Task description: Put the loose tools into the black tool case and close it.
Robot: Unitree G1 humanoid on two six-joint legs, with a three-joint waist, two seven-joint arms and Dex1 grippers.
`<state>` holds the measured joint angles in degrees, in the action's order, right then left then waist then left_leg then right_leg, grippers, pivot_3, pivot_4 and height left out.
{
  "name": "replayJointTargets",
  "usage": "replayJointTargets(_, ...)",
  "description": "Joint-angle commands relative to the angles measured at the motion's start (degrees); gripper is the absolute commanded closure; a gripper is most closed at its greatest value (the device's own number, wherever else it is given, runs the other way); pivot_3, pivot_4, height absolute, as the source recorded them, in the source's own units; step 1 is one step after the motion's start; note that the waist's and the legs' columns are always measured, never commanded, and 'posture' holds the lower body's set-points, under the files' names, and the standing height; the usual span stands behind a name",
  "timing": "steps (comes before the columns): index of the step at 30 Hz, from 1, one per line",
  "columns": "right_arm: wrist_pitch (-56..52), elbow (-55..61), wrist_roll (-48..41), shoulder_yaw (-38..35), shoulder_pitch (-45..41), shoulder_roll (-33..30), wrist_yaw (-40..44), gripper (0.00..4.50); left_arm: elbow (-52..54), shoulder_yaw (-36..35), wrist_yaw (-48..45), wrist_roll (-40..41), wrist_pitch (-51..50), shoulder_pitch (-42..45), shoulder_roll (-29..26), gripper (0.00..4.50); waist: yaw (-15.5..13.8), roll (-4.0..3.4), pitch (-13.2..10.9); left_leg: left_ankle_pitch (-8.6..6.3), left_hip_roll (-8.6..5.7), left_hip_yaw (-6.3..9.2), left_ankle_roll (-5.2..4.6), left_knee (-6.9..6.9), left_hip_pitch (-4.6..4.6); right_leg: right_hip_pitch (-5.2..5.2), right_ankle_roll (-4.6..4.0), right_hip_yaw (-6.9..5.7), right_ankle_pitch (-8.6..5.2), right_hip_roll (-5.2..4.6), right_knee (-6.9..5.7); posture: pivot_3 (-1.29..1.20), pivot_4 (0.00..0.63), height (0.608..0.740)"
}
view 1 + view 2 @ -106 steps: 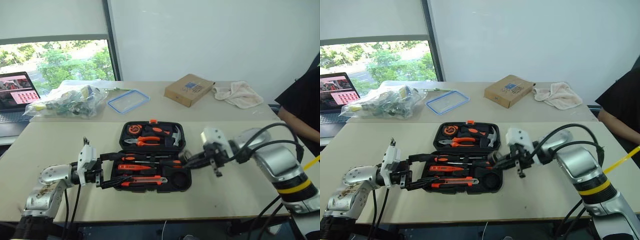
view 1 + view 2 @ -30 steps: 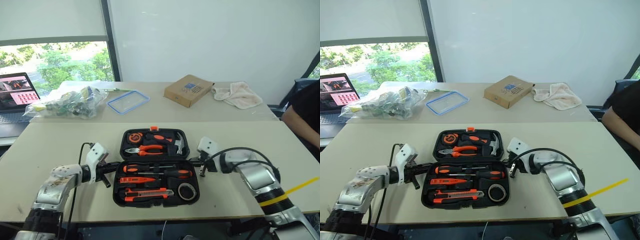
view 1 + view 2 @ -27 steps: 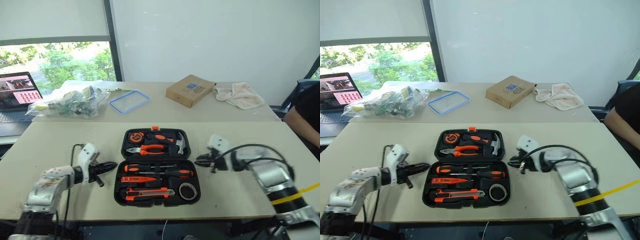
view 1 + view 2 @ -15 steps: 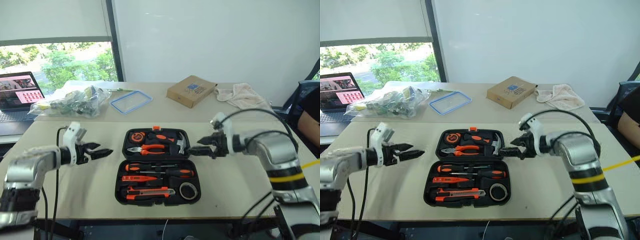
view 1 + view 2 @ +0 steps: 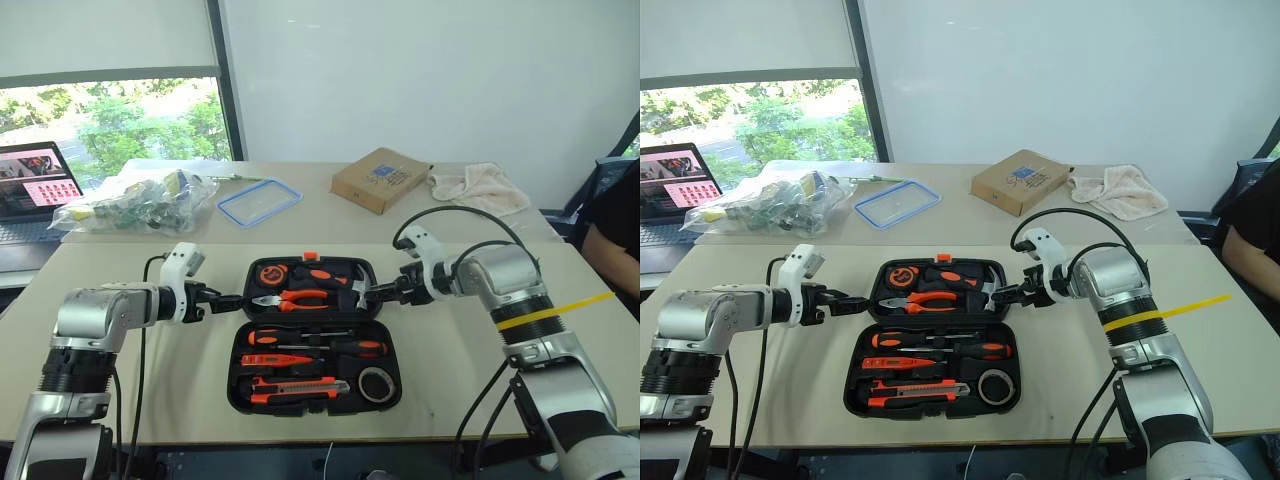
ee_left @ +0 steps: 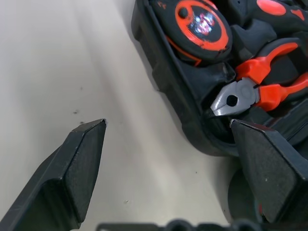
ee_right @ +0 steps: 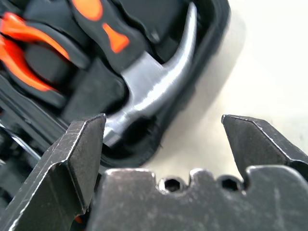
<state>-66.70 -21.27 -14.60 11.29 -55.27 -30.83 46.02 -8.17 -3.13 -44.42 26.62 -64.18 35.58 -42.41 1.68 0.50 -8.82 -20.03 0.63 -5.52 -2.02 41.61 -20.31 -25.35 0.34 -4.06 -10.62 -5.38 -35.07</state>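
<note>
The black tool case (image 5: 236,372) lies open and flat on the near table. In its near half sit three orange-and-black screwdrivers (image 5: 305,348), a utility knife (image 5: 296,385) and a dark tape roll (image 5: 375,383). The far half holds pliers (image 5: 296,297), a hammer (image 5: 356,281) and a round tape measure (image 5: 271,273). My left gripper (image 5: 233,300) is open at the far half's left wall; in the left wrist view it (image 6: 168,124) straddles that wall beside the pliers' nose (image 6: 233,98). My right gripper (image 5: 372,292) is open at the right wall, straddling it (image 7: 162,118) by the hammer head (image 7: 149,96).
On the far table lie a brown cardboard box (image 5: 379,180), a crumpled cloth (image 5: 477,187), a blue-rimmed lid (image 5: 258,202) and a plastic bag of items (image 5: 140,203). A laptop (image 5: 30,190) stands at far left. A person (image 5: 612,215) sits at the right edge.
Both grippers have gone from shut to open. They lifted from the sides of the case near its hinge and now sit at the far half's left and right walls.
</note>
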Motion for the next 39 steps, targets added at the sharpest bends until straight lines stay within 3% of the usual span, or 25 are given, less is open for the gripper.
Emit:
replayJointTargets(1, 1.5, -1.0, 1.2, 0.3, -1.0, -0.1, -0.8, 0.64, 1.9, -0.3, 0.7, -0.2, -0.6, 0.3, -0.7, 0.00, 0.3, 0.00, 0.0, 0.01, 0.00, 0.00, 0.02, 0.00, 0.00, 0.00, 0.00, 0.00, 0.00, 0.00, 0.00, 0.00, 0.150, 0.740)
replayJointTargets(2, 1.4, -1.1, 1.3, 0.4, -0.9, 0.0, -0.9, 0.94, 1.7, -0.3, 0.8, -0.2, -0.6, 0.3, -0.7, 0.00, 0.5, 0.00, 0.0, 0.03, 0.00, 0.00, 0.05, 0.00, 0.00, 0.00, 0.00, 0.00, 0.00, 0.00, -0.01, 0.00, 0.150, 0.740)
replayJointTargets(3, 1.5, -1.1, 1.5, 0.6, -0.7, 0.0, -0.9, 1.36, 1.5, -0.4, 1.1, -0.3, -0.7, 0.3, -0.5, 0.51, 0.6, 0.00, 0.0, 0.04, 0.01, 0.01, 0.07, 0.00, 0.01, 0.00, 0.00, 0.00, 0.00, 0.00, -0.02, 0.00, 0.150, 0.740)
replayJointTargets(4, 1.4, -1.3, 1.5, 0.7, -0.6, 0.1, -0.8, 1.57, 1.4, -0.4, 1.4, -0.3, -0.8, 0.3, -0.4, 0.58, 0.7, 0.00, 0.0, 0.05, 0.02, 0.01, 0.08, 0.00, 0.03, 0.02, -0.01, 0.00, 0.00, 0.01, -0.02, 0.00, 0.150, 0.740)
replayJointTargets(12, 1.3, -5.3, 1.4, -0.8, -1.7, 2.8, -2.6, 4.32, -0.3, -1.9, 2.9, 0.9, -2.1, 0.4, 1.2, 3.52, 0.6, 0.00, 0.0, 0.09, 0.06, 0.09, 0.15, 0.12, 0.16, 0.24, 0.00, 0.05, 0.00, -0.04, -0.13, 0.00, 0.150, 0.740)
replayJointTargets(15, 1.9, -6.1, 1.5, -1.0, -1.9, 3.4, -2.3, 4.50, -1.0, -3.6, 3.7, 1.5, -1.8, 0.1, 2.4, 4.49, 0.6, 0.00, 0.0, 0.15, 0.09, 0.13, 0.22, 0.14, 0.23, 0.26, -0.04, 0.13, 0.03, -0.03, -0.22, 0.00, 0.150, 0.740)
replayJointTargets(19, 6.1, -2.0, -1.1, -4.3, -0.5, 3.4, -0.3, 4.50, -1.0, -7.9, 4.5, 3.1, 1.2, -1.1, 4.8, 4.49, 0.5, 0.00, 0.0, 0.21, 0.11, 0.32, 0.28, 0.13, 0.27, 0.23, -0.09, 0.15, 0.06, -0.02, -0.33, 0.00, 0.150, 0.740)
replayJointTargets(23, 18.9, 5.6, -2.8, -7.8, 4.0, 2.4, 3.5, 4.50, 0.1, -12.9, 3.4, 4.1, 11.5, -2.8, 7.9, 4.49, 0.4, 0.02, 0.0, 0.22, 0.10, 0.46, 0.26, 0.14, 0.11, 0.06, -0.11, 0.18, 0.08, -0.06, -0.36, 0.00, 0.150, 0.740)
replayJointTargets(26, 35.7, 11.5, 0.8, -7.4, 10.3, -1.3, 6.2, 4.50, 1.6, -15.3, 1.4, 1.0, 32.7, -6.0, 11.6, 4.49, 0.3, 0.01, 0.0, 0.22, 0.08, 0.44, 0.26, 0.10, -0.06, -0.17, -0.13, 0.19, 0.09, -0.05, -0.33, 0.00, 0.150, 0.740)
replayJointTargets(32, 66.3, 8.7, 9.3, -5.3, 18.6, -3.1, 4.2, 4.50, 0.8, -13.7, 0.0, -3.2, 51.8, -12.5, 13.9, 4.49, 0.7, 0.02, 0.0, 0.23, -0.08, 0.00, 0.26, -0.02, -0.52, -0.78, -0.14, 0.10, 0.10, -0.02, -0.23, 0.00, 0.150, 0.740)
replayJointTargets(39, 96.9, 2.0, 19.6, -1.4, 25.8, -7.1, 2.1, 4.50, -5.6, -7.3, -10.9, -15.0, 83.7, -22.3, 7.9, 4.49, 0.8, 0.03, 0.0, 0.23, 0.01, -0.30, 0.26, -0.32, -0.43, -0.75, -0.13, 0.11, 0.09, -0.01, 0.04, 0.00, 0.150, 0.740)
